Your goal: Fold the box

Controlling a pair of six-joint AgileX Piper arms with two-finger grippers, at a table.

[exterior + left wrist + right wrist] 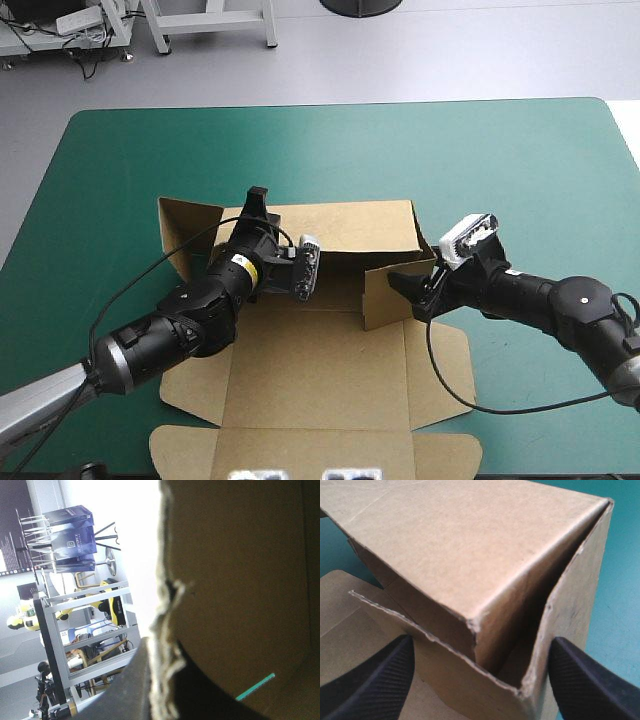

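We are finding the brown box (320, 370) lying mid-desk (500, 160) on the teal-green cover, long axis running near to far, with its far wall (345, 225) and right wall (385, 292) raised and its lid (320, 455) flat toward the near edge. Our left end effector (257, 203) is pinching the far wall's left end (board between all-but-closed fingers). Our right end effector (412, 292) is standing wide apart, holding nothing. The right wall is sitting directly ahead between its fingers, so we are judging that arm nearer.
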